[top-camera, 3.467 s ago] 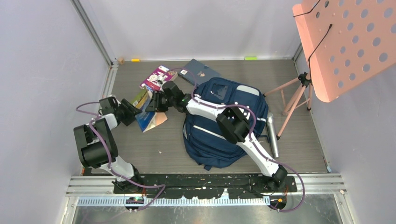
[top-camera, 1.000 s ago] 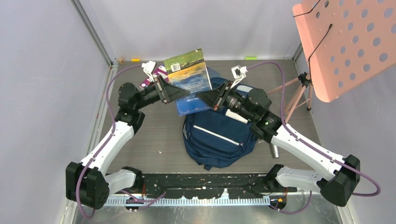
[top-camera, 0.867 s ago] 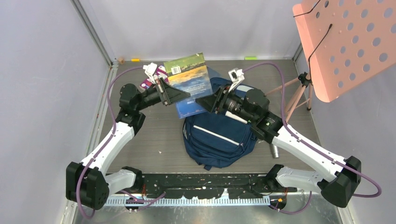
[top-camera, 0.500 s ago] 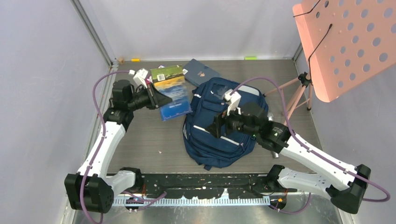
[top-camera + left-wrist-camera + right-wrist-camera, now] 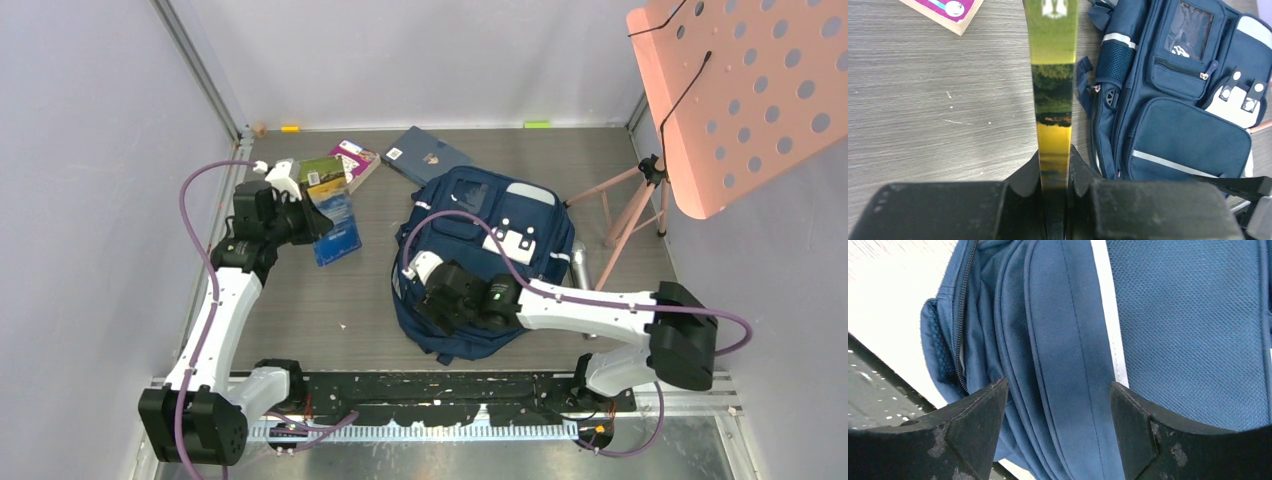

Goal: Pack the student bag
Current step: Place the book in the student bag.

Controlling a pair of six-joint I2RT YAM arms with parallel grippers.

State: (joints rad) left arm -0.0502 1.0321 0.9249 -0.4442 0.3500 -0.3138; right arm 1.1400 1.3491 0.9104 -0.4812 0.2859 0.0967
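Seen from above, a large navy blue fabric backpack with pale reflective stripes and white patches, the student bag (image 5: 462,238), is laid flat at the centre of a grey wood-grain table (image 5: 300,310). Its front pockets are turned upward.

At the upper left of that frame, the left gripper (image 5: 318,218) is closed tightly on a thin paperback book (image 5: 338,222) with a green, yellow and blue landscape cover. The paperback book is held tilted, to the left of the student bag and apart from it. In the left wrist view the paperback book (image 5: 1053,90) is seen edge-on, pinched between the two black fingers (image 5: 1025,175) at the bottom of the frame, with the student bag (image 5: 1193,145) filling the right side.

The right gripper (image 5: 428,303) is positioned over the lower left part of the student bag. In the right wrist view its jaws are spread wide with nothing gripped, and blue fabric with a zip (image 5: 1063,340) fills the space between them; contact cannot be told.

Behind the paperback book, a magenta book (image 5: 357,160) and a dark slate-blue book (image 5: 425,155) are laid on the table. A silver cylinder (image 5: 581,268) is placed just beside the bag's right edge. A pink perforated music stand (image 5: 740,90) occupies the upper right.
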